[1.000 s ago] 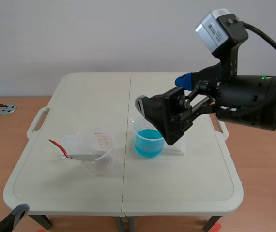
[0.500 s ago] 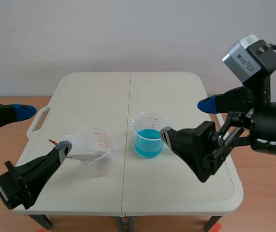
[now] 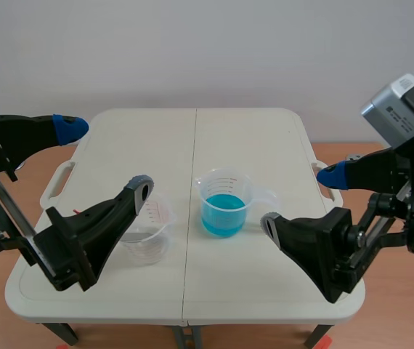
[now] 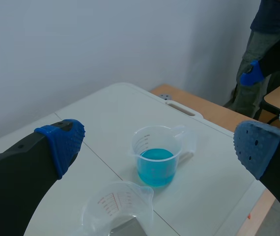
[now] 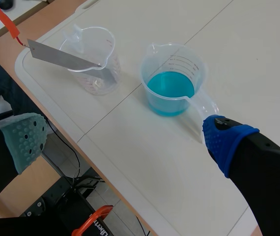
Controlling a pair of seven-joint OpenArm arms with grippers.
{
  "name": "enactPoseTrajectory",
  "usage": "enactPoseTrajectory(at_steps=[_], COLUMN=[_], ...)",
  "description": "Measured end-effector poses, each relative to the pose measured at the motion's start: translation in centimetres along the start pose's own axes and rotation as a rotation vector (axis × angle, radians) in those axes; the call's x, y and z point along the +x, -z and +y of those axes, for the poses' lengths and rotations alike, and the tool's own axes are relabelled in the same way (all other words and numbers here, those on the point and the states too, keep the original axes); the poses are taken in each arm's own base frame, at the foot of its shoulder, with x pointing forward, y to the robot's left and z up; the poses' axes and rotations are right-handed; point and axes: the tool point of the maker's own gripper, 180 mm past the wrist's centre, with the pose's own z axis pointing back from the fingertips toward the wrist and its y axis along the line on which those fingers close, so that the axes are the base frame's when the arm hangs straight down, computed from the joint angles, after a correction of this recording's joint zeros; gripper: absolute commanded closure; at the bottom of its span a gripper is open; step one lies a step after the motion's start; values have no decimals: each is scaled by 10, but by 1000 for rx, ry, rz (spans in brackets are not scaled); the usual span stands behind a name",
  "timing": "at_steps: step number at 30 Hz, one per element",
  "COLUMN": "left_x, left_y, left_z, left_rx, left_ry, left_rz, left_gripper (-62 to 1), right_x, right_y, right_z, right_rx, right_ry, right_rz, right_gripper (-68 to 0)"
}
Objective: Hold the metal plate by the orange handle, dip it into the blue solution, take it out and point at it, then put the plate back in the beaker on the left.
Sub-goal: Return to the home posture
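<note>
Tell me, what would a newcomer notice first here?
The bright blue solution in the clear beaker at the middle of the table. Beside it, a second beaker holds a metal plate with an orange handle. The left gripper and right gripper, both open, flank them.

The surface [image 3: 229,145] was a white folding one, with a seam down its middle and a moulded carry handle [image 3: 56,182] at its side edge. Brown wood showed all round it, and a plain pale wall [image 3: 192,51] stood behind. In the left wrist view a small grey disc [image 4: 165,97] lay on the wood past the far edge, and a person [image 4: 260,49] stood beyond – dark top, olive trousers. Under the near edge, the right wrist view showed black cables [image 5: 73,182] and an orange clamp [image 5: 93,221].
</note>
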Motion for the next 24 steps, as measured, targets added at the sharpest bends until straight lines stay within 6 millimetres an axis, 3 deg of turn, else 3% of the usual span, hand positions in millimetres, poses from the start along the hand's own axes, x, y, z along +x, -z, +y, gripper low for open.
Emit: enactPoseTrajectory(at_steps=[24], left_x=[-4], left_y=[0], left_z=[2], left_rx=[6], left_ry=[3], left_rz=[26], left_gripper=[-623], right_x=[2], right_y=[0], right_z=[0], right_rx=[0], right_ry=[-1], right_rz=[-9], right_gripper=[-663])
